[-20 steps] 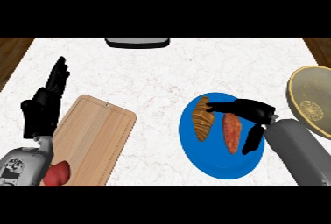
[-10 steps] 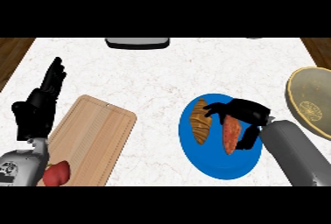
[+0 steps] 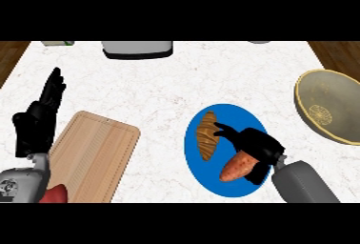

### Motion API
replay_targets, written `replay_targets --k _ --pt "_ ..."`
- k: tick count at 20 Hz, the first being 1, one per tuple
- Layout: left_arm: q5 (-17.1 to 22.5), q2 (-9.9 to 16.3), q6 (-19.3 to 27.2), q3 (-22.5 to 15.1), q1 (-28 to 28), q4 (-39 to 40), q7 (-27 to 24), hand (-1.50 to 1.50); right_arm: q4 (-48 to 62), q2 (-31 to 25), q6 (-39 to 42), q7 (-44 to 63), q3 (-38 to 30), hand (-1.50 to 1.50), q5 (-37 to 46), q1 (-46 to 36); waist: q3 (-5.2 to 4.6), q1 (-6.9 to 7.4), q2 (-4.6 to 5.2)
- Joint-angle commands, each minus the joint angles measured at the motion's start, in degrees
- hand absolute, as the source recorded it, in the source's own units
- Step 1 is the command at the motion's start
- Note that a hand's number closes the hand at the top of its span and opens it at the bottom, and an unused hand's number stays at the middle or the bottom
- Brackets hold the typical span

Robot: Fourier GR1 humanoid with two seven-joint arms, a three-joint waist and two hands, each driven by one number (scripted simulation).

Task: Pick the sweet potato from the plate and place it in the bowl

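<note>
Lying on the blue plate (image 3: 211, 183) with its long axis slanting from lower left to upper right, the sweet potato (image 3: 237, 166) sits under the right hand (image 3: 255, 143), whose fingers curl around its upper end, beside a croissant (image 3: 206, 135), while the left hand (image 3: 38, 119) rests open at the left edge.

Two smooth grey forearms, rounded like tubes, enter at five and seven o'clock. Each ends in a matte black robot hand: the left robot hand (image 3: 38, 121) and the right robot hand (image 3: 259, 147). The left forearm's casing carries small dark markings near the wrist.
</note>
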Motion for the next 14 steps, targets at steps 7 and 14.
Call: replay_targets --k 7,14 --pt "0.9 0.8 -0.7 1.2 2.2 -2.7 1.5 0.0 -34.9 7.4 -5.1 19.1 8.2 1.5 1.8 27.4 0.91 -1.01 0.86" --pt "-0.5 -0.1 0.4 0.4 1.7 -3.3 2.3 0.0 -62.5 5.8 -9.9 24.4 5.4 1.5 -1.8 43.6 1.05 -0.07 1.65"
